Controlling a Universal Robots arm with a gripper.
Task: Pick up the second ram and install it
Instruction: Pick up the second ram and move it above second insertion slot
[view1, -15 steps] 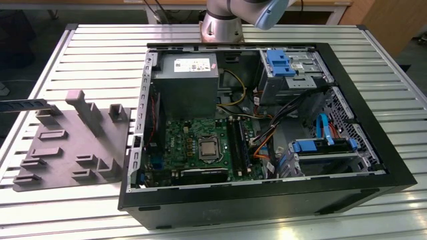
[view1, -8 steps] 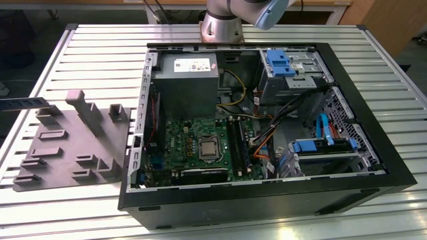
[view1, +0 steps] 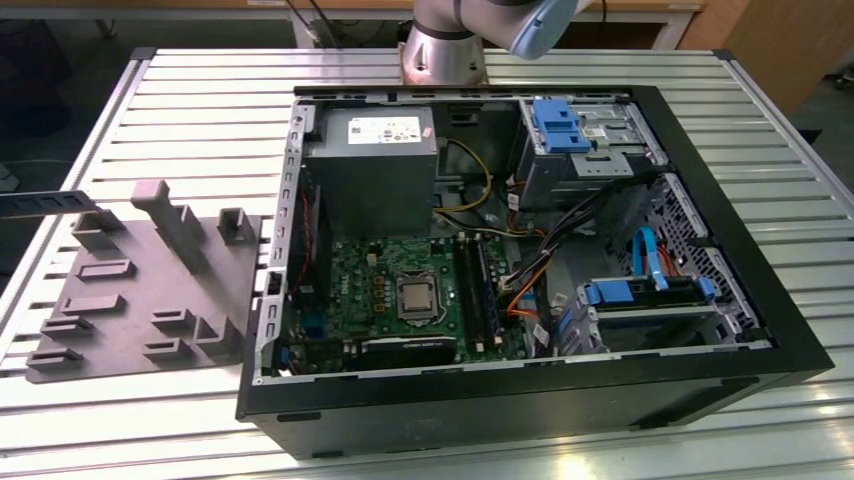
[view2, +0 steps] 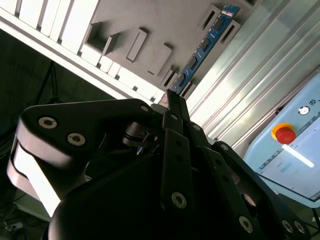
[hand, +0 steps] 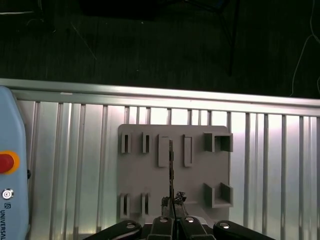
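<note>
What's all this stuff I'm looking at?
slatted metal table: one, silver, under everything
open black computer case: one, black, on the table
grey plastic tray with raised blocks: one, grey, exterior view's left of the case
thin dark memory stick: one, blue-green edge, held in the gripper above the tray
pale blue pendant with red button: one, blue, by the table
robot arm: one, grey, beyond the case
black gripper: one, black, above the tray
</note>
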